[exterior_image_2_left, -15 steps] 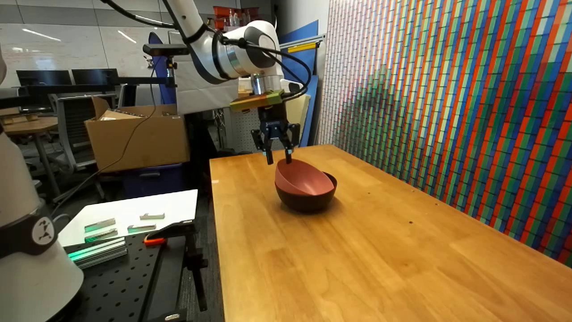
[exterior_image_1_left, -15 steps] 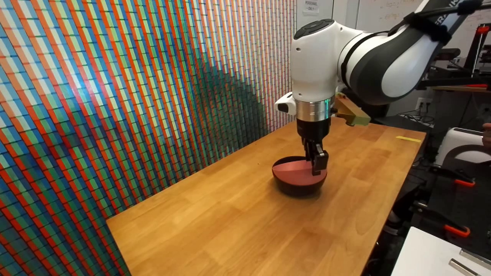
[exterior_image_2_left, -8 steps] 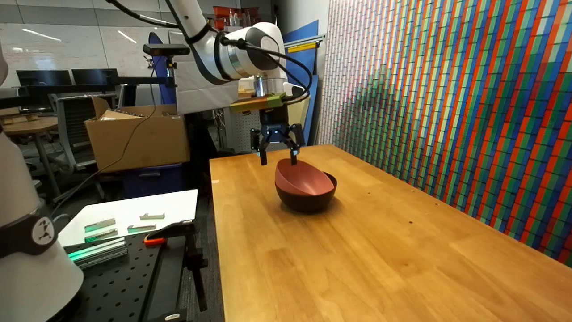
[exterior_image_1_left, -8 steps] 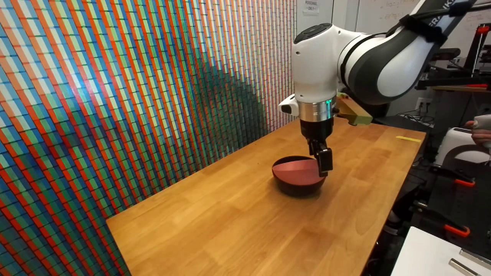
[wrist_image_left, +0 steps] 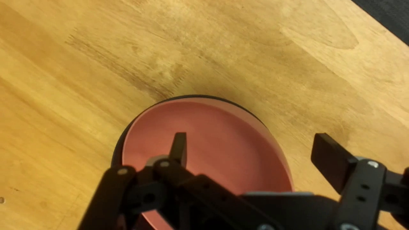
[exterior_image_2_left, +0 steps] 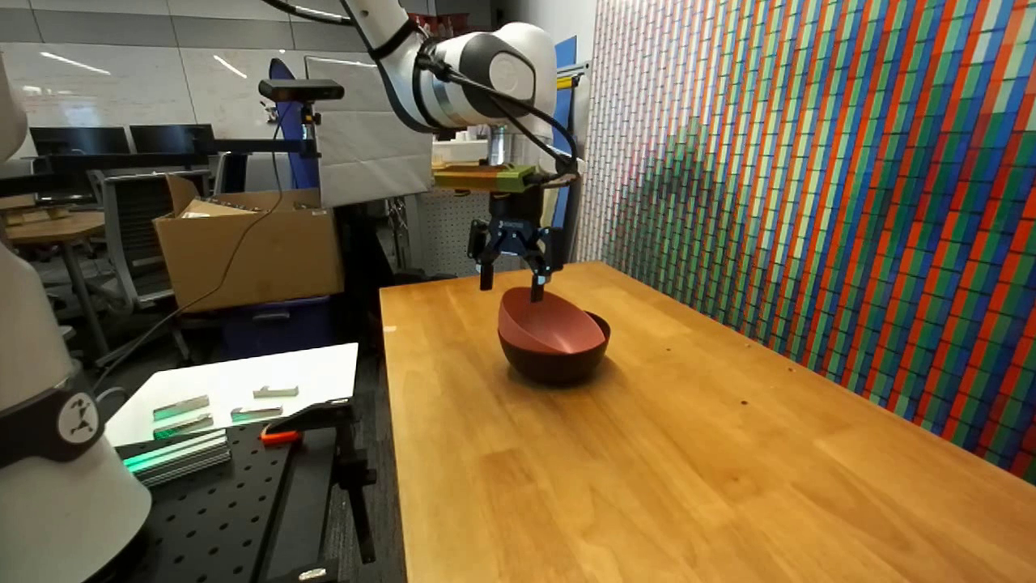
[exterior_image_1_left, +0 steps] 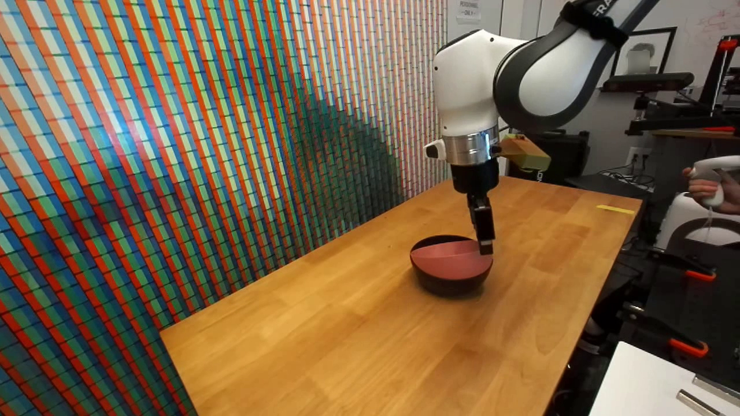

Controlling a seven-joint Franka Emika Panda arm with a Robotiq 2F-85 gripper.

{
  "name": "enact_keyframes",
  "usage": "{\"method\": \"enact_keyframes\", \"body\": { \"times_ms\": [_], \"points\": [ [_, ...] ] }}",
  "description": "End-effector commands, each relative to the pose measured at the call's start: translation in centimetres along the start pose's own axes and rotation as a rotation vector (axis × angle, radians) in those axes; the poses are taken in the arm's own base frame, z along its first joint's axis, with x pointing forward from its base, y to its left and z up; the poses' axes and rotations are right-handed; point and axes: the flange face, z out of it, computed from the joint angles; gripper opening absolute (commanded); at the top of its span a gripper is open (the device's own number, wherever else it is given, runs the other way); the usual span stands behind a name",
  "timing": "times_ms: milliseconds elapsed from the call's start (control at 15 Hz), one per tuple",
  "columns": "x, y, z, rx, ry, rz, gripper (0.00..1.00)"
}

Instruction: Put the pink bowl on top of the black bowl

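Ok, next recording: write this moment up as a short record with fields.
base: plain round black bowl, on the brown wooden table
on top: plain round salmon-pink bowl, inside the black bowl, tilted, one side raised
arm end: black two-finger gripper, open, holding nothing
gripper touching either bowl: cannot tell
task state: pink bowl placed, though not level

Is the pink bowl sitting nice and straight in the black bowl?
No, in an exterior view the pink bowl is tilted, one side sticking up above the rim of the black bowl.
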Motion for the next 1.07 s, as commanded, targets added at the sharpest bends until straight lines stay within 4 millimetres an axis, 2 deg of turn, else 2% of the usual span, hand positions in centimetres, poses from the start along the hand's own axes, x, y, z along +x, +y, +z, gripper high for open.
{"method": "enact_keyframes", "body": {
  "times_ms": [0, 200, 333, 600, 733, 1000],
  "points": [
    [0.5, 3.6, -2.5, 0.069, 0.022, 0.093, 1.0],
    [0.2, 8.1, -4.8, 0.094, 0.066, 0.203, 1.0],
    [-0.3, 11.8, -6.9, 0.081, 0.109, 0.276, 1.0],
    [-2.0, 18.1, -11.0, 0.024, 0.18, 0.383, 1.0],
    [-2.9, 20.1, -13.0, 0.022, 0.195, 0.419, 1.0],
    [-4.9, 22.7, -16.6, 0.012, 0.184, 0.456, 1.0]
  ]
}}
